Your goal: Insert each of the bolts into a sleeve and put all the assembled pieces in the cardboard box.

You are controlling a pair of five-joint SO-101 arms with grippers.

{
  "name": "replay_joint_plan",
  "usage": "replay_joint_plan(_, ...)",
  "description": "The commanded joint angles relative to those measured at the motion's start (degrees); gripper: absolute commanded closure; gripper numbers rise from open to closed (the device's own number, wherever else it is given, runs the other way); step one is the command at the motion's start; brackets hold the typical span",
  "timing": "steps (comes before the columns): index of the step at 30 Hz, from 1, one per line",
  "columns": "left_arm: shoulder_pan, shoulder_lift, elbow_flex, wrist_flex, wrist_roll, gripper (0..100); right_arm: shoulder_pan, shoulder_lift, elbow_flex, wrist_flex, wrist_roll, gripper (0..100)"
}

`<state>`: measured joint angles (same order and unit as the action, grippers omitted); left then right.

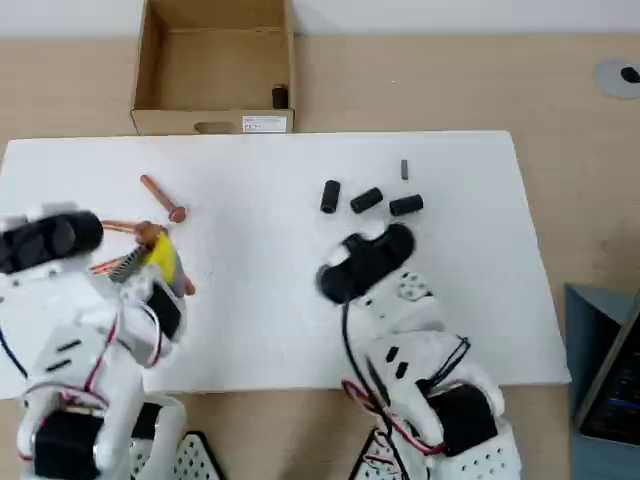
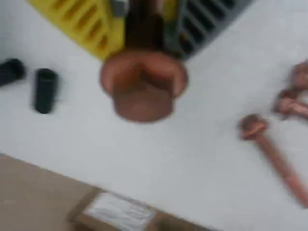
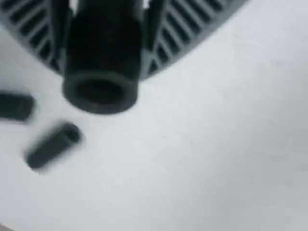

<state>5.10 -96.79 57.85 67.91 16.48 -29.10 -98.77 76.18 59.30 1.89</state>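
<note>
My left gripper (image 2: 144,19) is shut on a copper bolt (image 2: 143,86), its flanged head pointing out from between the yellow and grey fingers. It hovers over the left of the white mat (image 1: 260,300), by the loose bolts (image 1: 162,197). One loose bolt (image 2: 272,149) lies alone, with others (image 2: 293,96) close by. My right gripper (image 3: 106,19) is shut on a black sleeve (image 3: 101,62), open end outward, just in front of three loose sleeves (image 1: 366,199). The cardboard box (image 1: 150,70) stands behind the mat with a black piece (image 1: 280,96) inside.
A small grey pin (image 1: 404,170) lies behind the sleeves. A grey disc (image 1: 618,76) sits at the table's far right corner. A dark device (image 1: 605,370) stands off the mat's right edge. The mat between the two arms is bare.
</note>
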Motion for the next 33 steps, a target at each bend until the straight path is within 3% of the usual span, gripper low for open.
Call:
replay_joint_plan(1,4.3,-8.2,3.1,-2.8,2.3,100,-6.1,-0.6,-0.2,-2.0,-3.3,98.9)
replay_joint_plan(7,5.7,-7.7,3.3,-6.1,8.8,100,-15.7,-0.6,-0.3,-2.0,-4.0,98.9)
replay_joint_plan(12,5.9,-7.7,3.3,-7.9,15.4,100,-20.0,-0.6,-0.3,-1.9,-3.9,98.9)
replay_joint_plan(16,9.7,-7.8,3.3,-7.8,16.4,100,-22.7,-0.6,-0.3,-1.8,-3.9,98.9)
replay_joint_plan(22,16.4,-7.8,2.4,-7.8,16.4,100,-23.0,-0.6,-0.4,-2.0,-3.8,98.9)
replay_joint_plan(33,17.0,-7.6,4.5,-7.9,16.4,100,-23.0,-0.6,-1.3,-1.8,-3.8,98.9)
